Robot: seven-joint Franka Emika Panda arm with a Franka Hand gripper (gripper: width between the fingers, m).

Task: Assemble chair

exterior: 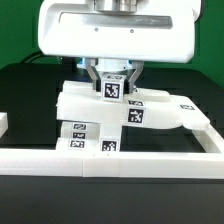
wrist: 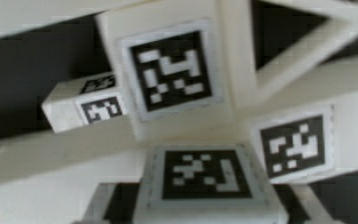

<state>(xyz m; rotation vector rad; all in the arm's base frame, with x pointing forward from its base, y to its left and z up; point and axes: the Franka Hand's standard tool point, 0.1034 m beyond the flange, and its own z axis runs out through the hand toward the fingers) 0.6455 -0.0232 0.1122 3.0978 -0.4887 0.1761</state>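
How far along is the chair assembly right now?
Done: several tagged parts look grouped into one cluster by the wall, though I can't tell how firmly they are joined. In hand: the claw is closed on a tagged bar above that cluster. Left: seating that bar and any further joins. Nothing here looks like a finished chair yet.

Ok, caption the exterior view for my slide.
Gripper closed on a tagged chair part among other white pieces, low border wall in the foreground.
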